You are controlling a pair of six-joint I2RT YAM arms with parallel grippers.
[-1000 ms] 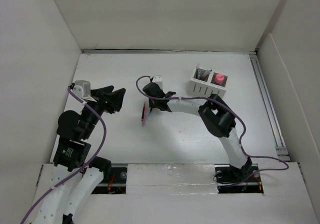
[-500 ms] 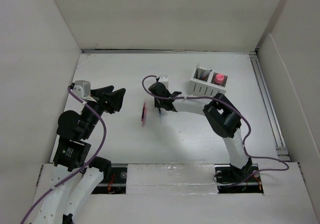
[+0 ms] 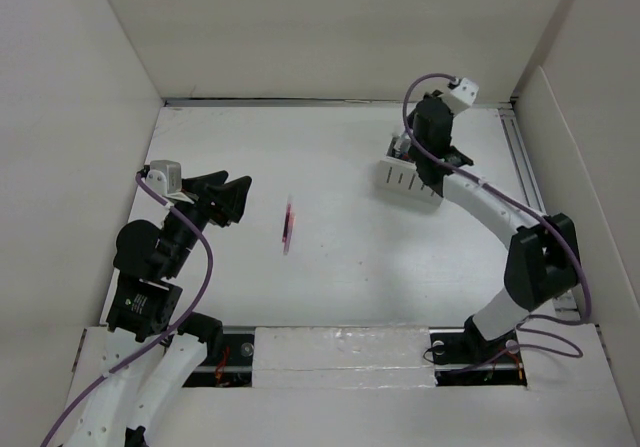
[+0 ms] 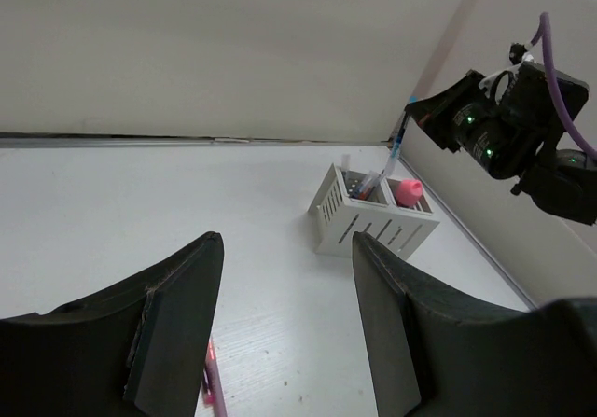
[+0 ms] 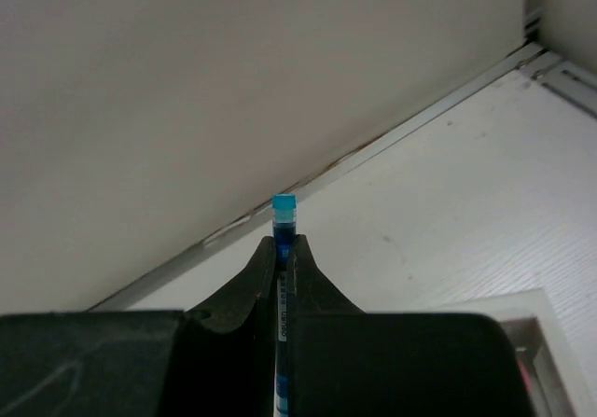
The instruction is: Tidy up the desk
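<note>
The desk [image 3: 400,267] is a white tabletop. My right gripper [image 5: 283,244] is shut on a blue pen [image 5: 284,207], whose cap sticks out past the fingertips. In the left wrist view the right gripper [image 4: 415,109] holds the blue pen [image 4: 399,142] upright, tip down over the white organizer box [image 4: 373,221]. From above, the right gripper [image 3: 425,152] hangs over the organizer box [image 3: 410,179]. A pink pen [image 3: 288,225] lies on the desk's middle. To its left my left gripper [image 3: 235,199] stands open and empty. The pink pen [image 4: 213,380] shows beside the left finger.
The box holds several pens and a pink round thing [image 4: 407,191]. A metal rail [image 3: 530,197] runs along the desk's right edge. White walls close in the left, back and right sides.
My right gripper has shut on the blue pen and swung from the desk's middle up to the organizer box at the back right. The pink pen and left arm stayed put.
</note>
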